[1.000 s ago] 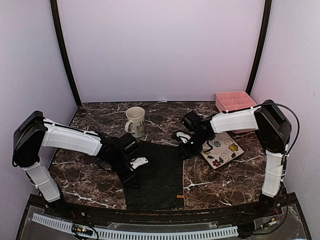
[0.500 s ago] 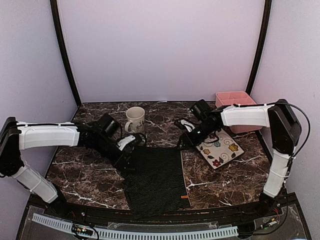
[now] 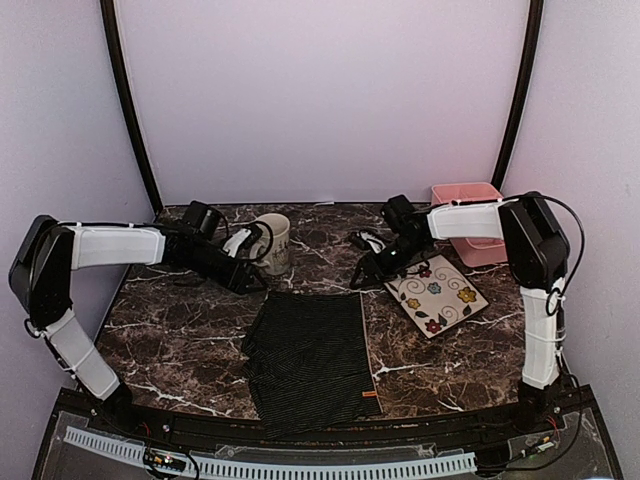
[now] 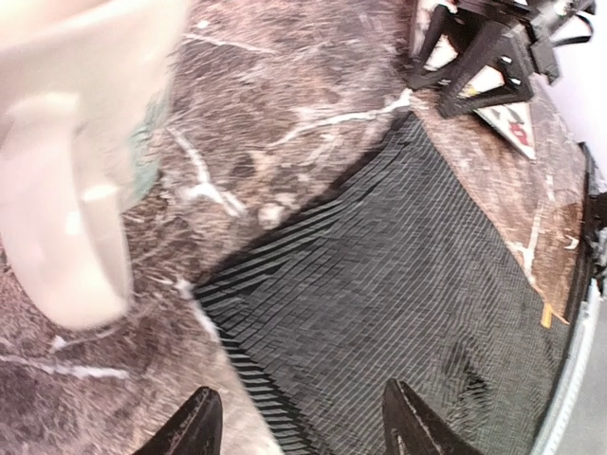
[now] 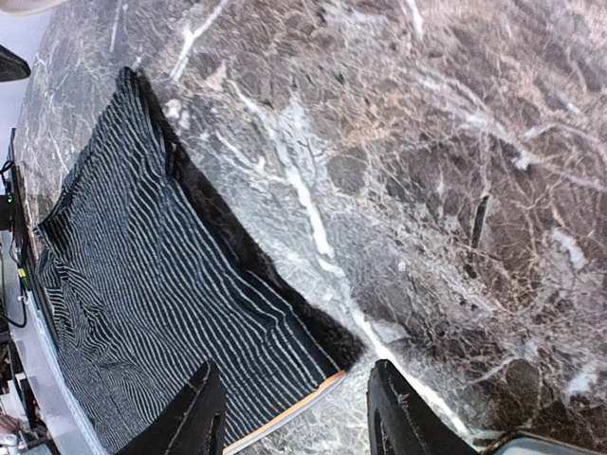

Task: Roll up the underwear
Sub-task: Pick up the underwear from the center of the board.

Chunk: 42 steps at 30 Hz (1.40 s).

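The black ribbed underwear [image 3: 312, 355] lies spread flat on the marble table, with an orange tag [image 3: 369, 396] at its near right corner. My left gripper [image 3: 252, 284] hovers just beyond the cloth's far left corner, beside the mug, jaws open and empty. The left wrist view has its fingertips [image 4: 197, 428] apart over the underwear [image 4: 398, 275]. My right gripper [image 3: 363, 279] hangs open off the far right corner. The right wrist view shows the striped underwear [image 5: 142, 275] and bare marble between that gripper's [image 5: 294, 417] separated fingers.
A cream mug [image 3: 272, 243] stands right behind my left gripper, large in the left wrist view [image 4: 66, 142]. A flowered square plate [image 3: 437, 293] lies to the right of the cloth. A pink divided tray [image 3: 470, 205] sits at the back right corner.
Both grippers have opened wider, and the right one has let go of the cloth's far edge. They have drawn back toward the far side, and the underwear now lies flat, slightly nearer the front.
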Each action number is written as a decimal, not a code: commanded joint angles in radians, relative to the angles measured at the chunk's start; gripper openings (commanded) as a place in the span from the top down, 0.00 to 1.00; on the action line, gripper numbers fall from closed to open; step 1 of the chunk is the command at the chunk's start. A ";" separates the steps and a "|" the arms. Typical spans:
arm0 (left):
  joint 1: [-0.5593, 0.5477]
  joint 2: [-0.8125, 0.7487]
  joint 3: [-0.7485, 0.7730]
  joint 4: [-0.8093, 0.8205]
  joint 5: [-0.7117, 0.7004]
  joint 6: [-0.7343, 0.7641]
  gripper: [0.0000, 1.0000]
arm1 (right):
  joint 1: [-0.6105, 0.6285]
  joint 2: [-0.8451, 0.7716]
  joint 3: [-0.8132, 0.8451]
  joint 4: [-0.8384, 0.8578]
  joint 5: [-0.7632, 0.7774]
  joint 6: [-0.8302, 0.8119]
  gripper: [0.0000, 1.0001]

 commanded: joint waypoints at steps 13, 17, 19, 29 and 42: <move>0.003 0.097 -0.041 0.160 -0.064 0.277 0.46 | 0.031 0.061 0.034 -0.064 0.030 -0.070 0.56; -0.001 0.132 -0.007 0.151 -0.085 0.312 0.47 | 0.044 0.083 0.051 -0.072 0.044 -0.071 0.57; -0.014 0.155 0.023 0.129 -0.099 0.347 0.47 | 0.046 0.087 0.054 -0.073 0.047 -0.073 0.57; -0.064 0.266 0.125 0.076 -0.195 0.492 0.53 | 0.046 0.094 0.056 -0.080 0.067 -0.079 0.66; -0.069 0.313 0.157 0.009 -0.222 0.534 0.74 | 0.047 0.082 0.054 -0.081 0.037 -0.090 0.84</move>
